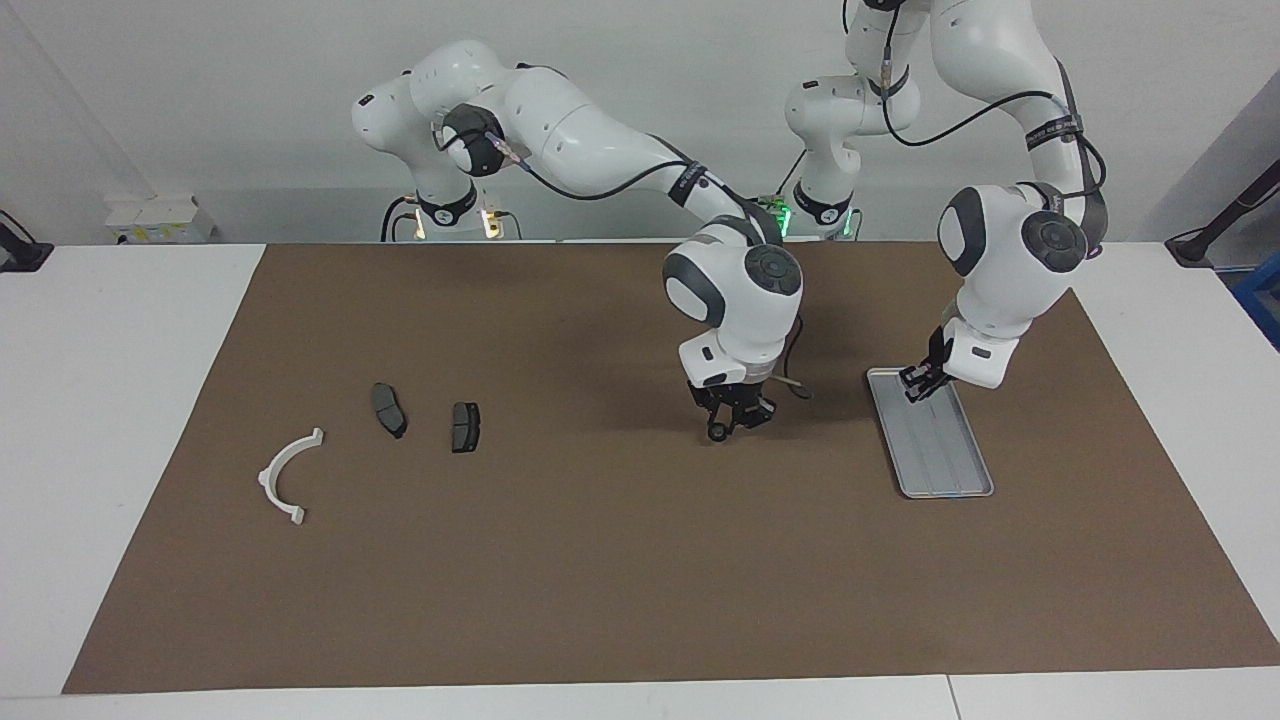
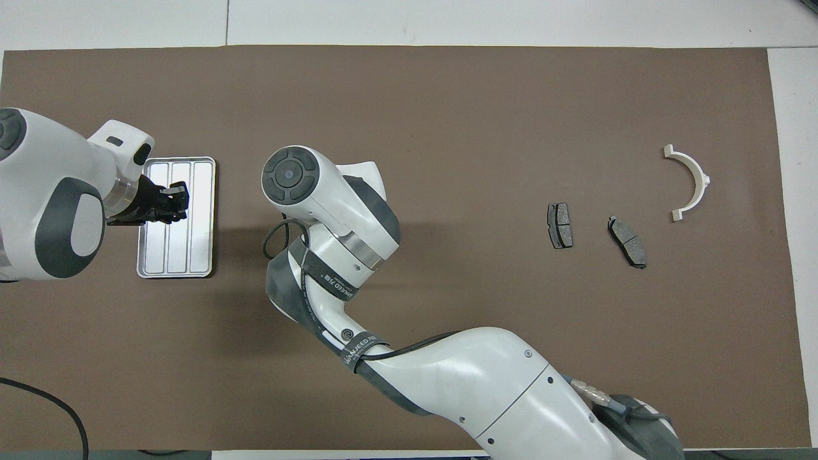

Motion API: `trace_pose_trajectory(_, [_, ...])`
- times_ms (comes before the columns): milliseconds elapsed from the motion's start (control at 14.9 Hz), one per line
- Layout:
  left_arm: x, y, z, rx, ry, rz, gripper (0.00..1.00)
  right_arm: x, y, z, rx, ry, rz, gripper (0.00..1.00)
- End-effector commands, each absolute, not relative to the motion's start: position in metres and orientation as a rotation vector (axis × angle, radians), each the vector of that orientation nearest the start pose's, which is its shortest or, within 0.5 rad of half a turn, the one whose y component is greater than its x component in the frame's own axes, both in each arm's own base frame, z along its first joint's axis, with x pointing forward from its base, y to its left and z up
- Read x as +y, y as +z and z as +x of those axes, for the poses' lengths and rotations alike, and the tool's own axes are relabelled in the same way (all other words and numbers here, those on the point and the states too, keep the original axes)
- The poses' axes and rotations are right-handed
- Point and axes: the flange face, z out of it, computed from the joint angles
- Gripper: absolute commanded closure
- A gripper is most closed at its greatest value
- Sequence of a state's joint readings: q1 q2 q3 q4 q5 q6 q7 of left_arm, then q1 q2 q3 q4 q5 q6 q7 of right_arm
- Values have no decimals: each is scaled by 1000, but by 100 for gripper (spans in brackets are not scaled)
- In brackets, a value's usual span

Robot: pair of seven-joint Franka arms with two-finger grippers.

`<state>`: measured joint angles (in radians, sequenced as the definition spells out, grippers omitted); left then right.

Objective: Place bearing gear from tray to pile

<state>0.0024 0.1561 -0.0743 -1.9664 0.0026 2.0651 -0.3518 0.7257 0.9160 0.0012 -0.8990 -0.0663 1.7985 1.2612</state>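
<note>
Facing view
Bearing gear (image 1: 718,432): a small dark ring, sitting pinched at the tips of the right claw (image 1: 730,420), hanging just above the brown mat (image 1: 600,560) near the middle of the table (image 1: 120,400).
Right claw: pointing down, clamped on the bearing gear, well apart from the tray (image 1: 930,435).
Left claw (image 1: 922,383): hovering over the tray's middle; I cannot tell whether its fingers are apart or together.
Tray: silver-grey, ribbed lengthwise, lying toward the left arm's end of the table, showing nothing inside.
Pile: a white half-ring bracket (image 1: 288,476) and two dark grey pads (image 1: 389,409) (image 1: 465,426), lying toward the right arm's end of the table, the bracket closest to that end.
Surface and room: the mat is covering most of the white table; a pale wall is standing at the robots' edge.

Overhead view
Bearing gear: hidden under the right arm's wrist.
Left claw (image 2: 171,203): lying over the tray (image 2: 203,217).
Pile: bracket (image 2: 690,182) farther from the robots than the two pads (image 2: 560,225) (image 2: 627,241), all apart from one another.
Mat (image 2: 409,115): reaching almost to the table's edges.
</note>
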Motion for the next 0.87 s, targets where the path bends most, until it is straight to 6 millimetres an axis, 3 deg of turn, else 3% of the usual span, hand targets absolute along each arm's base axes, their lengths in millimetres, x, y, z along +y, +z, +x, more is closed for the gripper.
trace_pose_trajectory(0, [-52,394,587,-454,72,-3116,96,478,408,591,740,-3,-3110,100])
trace_pose_trajectory(134, [-82,395,592,-517,57,-3113,96,419,453,614,644,83,-3108,100])
trace_pose_trajectory(201, [-107,399,591,-537,34,-3115,96,385,473,625,553,110,-3124,100])
trace_pose_trajectory(336, [-153,397,592,-596,18,-3109,96,317,498,647,368,155,-3149,100])
trace_pose_trajectory(537, [-246,380,600,-695,28,-3091,96,220,518,673,107,189,-3156,100])
trace_pose_trajectory(671, [-291,368,603,-714,22,-3095,96,159,524,688,-41,177,-3147,100])
trace_pose_trajectory(805, [-330,348,590,-711,21,-3093,96,111,518,701,-128,145,-3139,100])
